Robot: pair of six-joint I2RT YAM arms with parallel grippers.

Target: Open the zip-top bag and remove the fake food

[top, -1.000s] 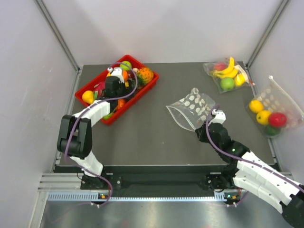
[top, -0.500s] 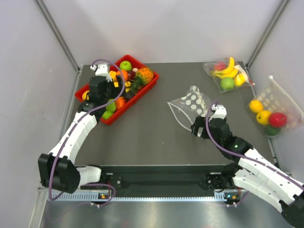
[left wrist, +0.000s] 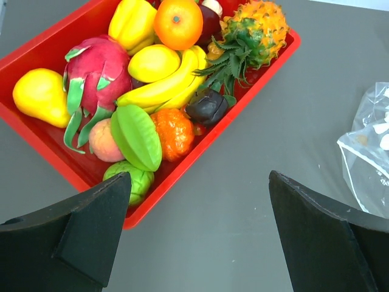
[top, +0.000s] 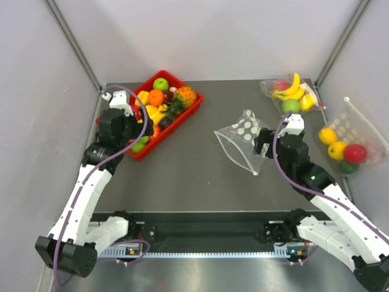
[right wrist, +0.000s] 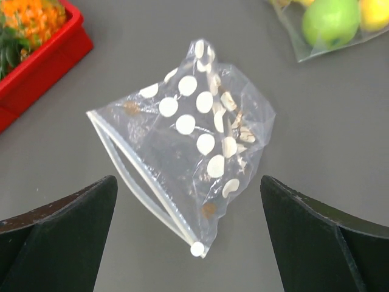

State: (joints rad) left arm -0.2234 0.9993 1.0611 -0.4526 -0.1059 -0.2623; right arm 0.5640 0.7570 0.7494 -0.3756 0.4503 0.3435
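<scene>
The zip-top bag point(top: 243, 143) lies on the dark table, clear with white dots, its white zip strip point(right wrist: 143, 185) parted and nothing inside it. My right gripper point(right wrist: 188, 179) hangs open well above it without touching. The fake food lies in the red bin point(top: 176, 125) among other fruits: an orange point(left wrist: 177, 23), a pinkish peach point(left wrist: 103, 141) and a green apple point(top: 160, 84). My left gripper point(left wrist: 199, 176) is open and empty over the bin's near corner.
A clear bag of banana and green apple point(top: 290, 96) sits at the back right. A bigger dotted bag of yellow and red fruit point(top: 346, 143) lies against the right wall. The bin also holds a pineapple point(left wrist: 255, 30), bananas and a dragon fruit.
My right gripper opened, let go of the dotted bag and drew back to the right. My left arm pulled out of the bin towards the left. The bag settled on the table.
</scene>
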